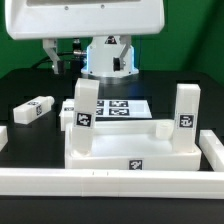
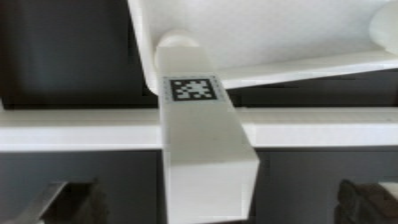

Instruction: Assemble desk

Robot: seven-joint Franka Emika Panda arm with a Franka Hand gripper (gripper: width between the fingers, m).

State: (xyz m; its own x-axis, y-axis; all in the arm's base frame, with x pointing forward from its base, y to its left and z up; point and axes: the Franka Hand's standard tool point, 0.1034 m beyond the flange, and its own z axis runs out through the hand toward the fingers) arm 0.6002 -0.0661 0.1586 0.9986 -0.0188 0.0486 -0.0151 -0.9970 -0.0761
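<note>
Exterior view: the black desk [image 1: 25, 85] carries the white desk top [image 1: 130, 152], which sits near the front, just behind the long white rail [image 1: 110, 183]. Two legs stand upright at its corners: the first upright leg [image 1: 85, 100] on the exterior view's left and the second upright leg [image 1: 187, 108] on the exterior view's right. Each shows a small black-and-white tag toward the camera. A loose leg [image 1: 35, 110] lies flat on the black desk, well apart from the desk top, toward the exterior view's left. A tagged white piece [image 1: 67, 110] sits just beside the first upright leg, partly hidden by it; can't tell what it is. The marker board [image 1: 122, 106] lies flat behind the desk top, between the two upright legs as seen from here. The robot base [image 1: 108, 58] is at the back and a big white arm housing [image 1: 90, 20] fills the top; the end effector's fingers can be seen hanging below it in this view. Wrist view, blurry: a tagged leg [image 2: 205, 150] stands between the fingers, its near end close to the camera and its tag [image 2: 191, 88] on the facing side; can't tell which upright leg it is. The end effector [image 2: 210, 203] is released, jaws spread wide, with dark fingers [image 2: 57, 203] on either side of the leg, clear gaps, nothing grasped. Part of the white desk top [image 2: 285, 35] shows beyond the leg. A white band [image 2: 71, 135] crosses behind the leg; rim or rail, can't tell. The black desk [image 2: 71, 60] shows in the gaps.
</note>
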